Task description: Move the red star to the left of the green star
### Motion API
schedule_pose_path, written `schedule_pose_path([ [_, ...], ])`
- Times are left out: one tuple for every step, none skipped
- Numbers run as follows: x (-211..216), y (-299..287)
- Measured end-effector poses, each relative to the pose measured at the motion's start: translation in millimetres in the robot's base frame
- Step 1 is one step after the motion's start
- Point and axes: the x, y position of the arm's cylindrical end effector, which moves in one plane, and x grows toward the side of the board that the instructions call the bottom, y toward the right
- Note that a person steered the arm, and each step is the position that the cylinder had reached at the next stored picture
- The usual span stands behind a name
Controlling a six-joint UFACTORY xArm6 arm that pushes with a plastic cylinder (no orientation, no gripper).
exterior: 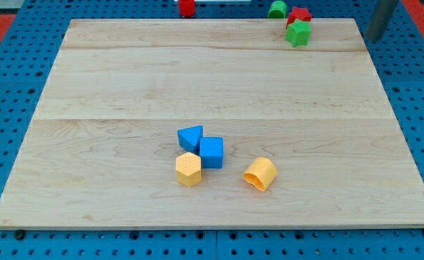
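The red star [299,14] sits at the board's top edge, right of centre. The green star [297,33] lies just below it, touching it or nearly so. My dark rod comes down at the view's top right. My tip [373,37] is beyond the board's right edge, well to the right of both stars and touching no block.
A green rounded block [277,9] sits just left of the red star. A red block [186,7] is at the top centre. Two blue blocks [190,137] [212,152], a yellow hexagon [188,169] and a yellow rounded block [260,174] cluster at the lower middle of the wooden board [110,87].
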Motion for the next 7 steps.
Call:
schedule_pose_path([
  [-14.3, -1.3],
  [-15.2, -51.8],
  [-15.5, -112.1],
  [-14.6, -178.8],
  [-13.0, -315.5],
  [-13.5, -340.8],
  [39.4, -304.7],
])
